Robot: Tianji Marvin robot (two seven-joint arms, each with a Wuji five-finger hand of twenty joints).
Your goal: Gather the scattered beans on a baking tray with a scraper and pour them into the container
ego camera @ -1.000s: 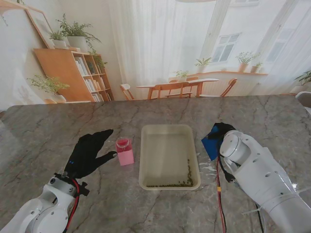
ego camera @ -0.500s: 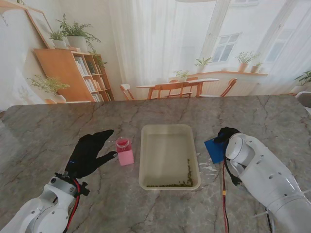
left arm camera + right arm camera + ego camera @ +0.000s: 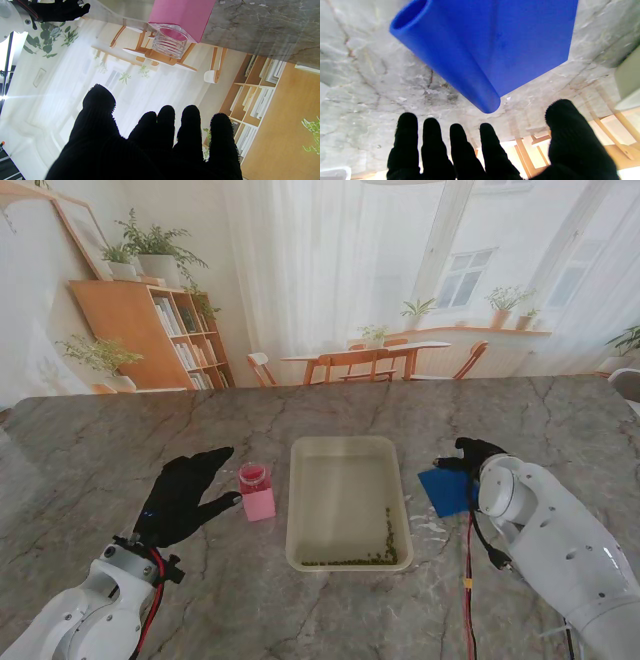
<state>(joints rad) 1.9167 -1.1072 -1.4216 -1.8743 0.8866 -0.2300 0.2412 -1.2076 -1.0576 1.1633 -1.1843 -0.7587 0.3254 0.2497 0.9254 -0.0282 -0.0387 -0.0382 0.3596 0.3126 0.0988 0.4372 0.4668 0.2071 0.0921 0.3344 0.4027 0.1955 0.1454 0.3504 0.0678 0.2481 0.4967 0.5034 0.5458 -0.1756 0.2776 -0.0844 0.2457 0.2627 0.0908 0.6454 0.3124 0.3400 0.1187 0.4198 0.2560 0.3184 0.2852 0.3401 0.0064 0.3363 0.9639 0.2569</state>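
The right hand [image 3: 470, 452] has its fingers [image 3: 432, 140] apart, holding nothing. The blue scraper [image 3: 446, 490] lies flat just right of the tray [image 3: 345, 445]. The left hand [image 3: 183, 492] is spread wide and empty, near the pink container [image 3: 256, 491] left of the tray. The beans [image 3: 372, 555] sit gathered in the tray's near right corner. Pouring is left.

A cream rectangular baking tray [image 3: 347, 450] is set flat on the table, its long side running away from the stand. Small green beans [image 3: 372, 556] are gathered along its near edge and up its right wall. A pink container [image 3: 256, 492] with a clear ribbed neck is stood upright just left of the tray. A blue scraper [image 3: 445, 490] is laid flat just right of the tray.
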